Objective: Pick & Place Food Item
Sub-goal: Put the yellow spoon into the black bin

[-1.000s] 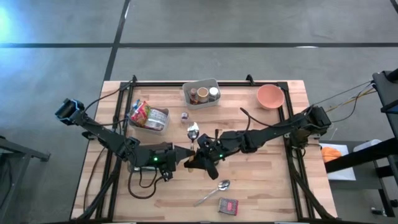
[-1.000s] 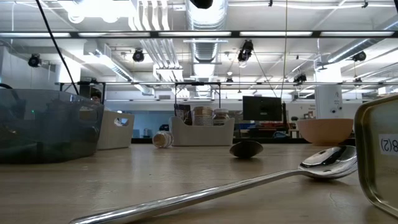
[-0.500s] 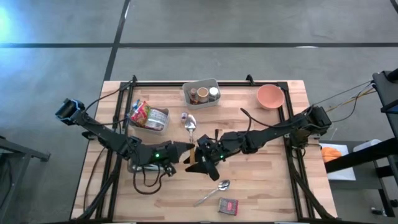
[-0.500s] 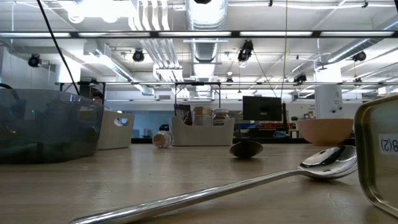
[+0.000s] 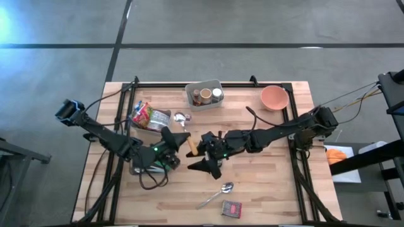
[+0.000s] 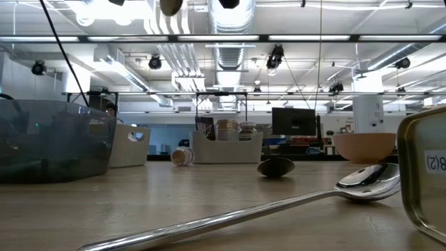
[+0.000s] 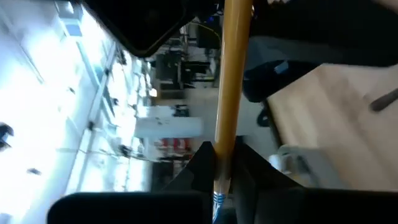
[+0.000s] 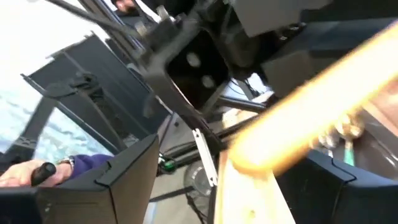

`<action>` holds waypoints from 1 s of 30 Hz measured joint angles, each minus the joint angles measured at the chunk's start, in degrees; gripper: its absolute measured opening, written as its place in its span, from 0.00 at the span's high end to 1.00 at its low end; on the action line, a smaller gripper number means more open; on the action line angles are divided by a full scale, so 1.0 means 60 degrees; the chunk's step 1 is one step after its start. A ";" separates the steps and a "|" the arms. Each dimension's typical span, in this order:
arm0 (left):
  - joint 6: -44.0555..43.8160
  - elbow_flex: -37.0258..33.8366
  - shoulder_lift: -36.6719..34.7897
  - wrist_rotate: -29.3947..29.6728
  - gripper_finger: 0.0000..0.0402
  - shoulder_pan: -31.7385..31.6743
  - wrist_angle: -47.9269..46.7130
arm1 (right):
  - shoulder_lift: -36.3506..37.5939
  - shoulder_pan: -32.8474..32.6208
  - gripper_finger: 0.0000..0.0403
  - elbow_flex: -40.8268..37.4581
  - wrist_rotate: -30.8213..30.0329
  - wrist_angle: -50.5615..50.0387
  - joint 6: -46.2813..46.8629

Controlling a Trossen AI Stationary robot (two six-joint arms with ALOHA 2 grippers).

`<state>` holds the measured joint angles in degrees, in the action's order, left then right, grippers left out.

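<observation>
Here the left gripper (image 5: 178, 142) is clamped on the wooden handle (image 7: 231, 93) of a spoon (image 5: 183, 125) lifted above mid-table, its metal bowl pointing toward the far edge near the grey bin (image 5: 204, 94). The right gripper (image 5: 206, 155), just right of it, has its fingers spread and holds nothing. My judgement: the handle is pinched far from the bowl, so the spoon could pivot or slip in the grip, or clip the right gripper so close by. Readable writing is scarce: only "8(2)" on the tin (image 6: 423, 178) in the low view.
</observation>
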<state>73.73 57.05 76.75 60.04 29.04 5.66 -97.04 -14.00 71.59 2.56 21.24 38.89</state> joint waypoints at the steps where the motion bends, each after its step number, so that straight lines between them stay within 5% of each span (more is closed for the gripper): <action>1: -0.0550 0.0019 -0.0057 -0.0028 0.95 0.0000 -0.0271 | 0.0058 0.0033 0.27 0.0000 -0.0062 -0.0191 -0.0026; 8: -0.5655 0.0746 -0.0673 -0.2279 0.95 -0.0149 -0.3533 | 0.0499 0.0225 0.27 0.0004 -0.0873 -0.1608 -0.0541; 13: -0.8782 0.1612 -0.0783 -0.2685 0.95 -0.0339 -0.6341 | 0.0792 0.0273 0.27 0.0004 -0.0963 -0.1938 -0.0740; 17: -1.1237 0.2132 -0.0783 -0.4268 0.95 -0.0626 -0.8298 | 0.1092 0.0284 0.27 0.0004 -0.1228 -0.2592 -0.0779; 24: -1.4186 0.1934 -0.0783 -0.6620 0.95 -0.0959 -1.0231 | 0.1582 0.0337 0.27 0.0004 -0.1762 -0.4561 -0.1068; 30: -1.5849 0.1267 -0.0783 -0.7442 0.95 -0.0980 -1.1756 | 0.1666 0.0309 0.27 0.0004 -0.1781 -0.6250 -0.1234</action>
<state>-21.36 64.65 72.05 15.39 23.16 -64.88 -87.04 -12.14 71.61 -8.12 -16.26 31.48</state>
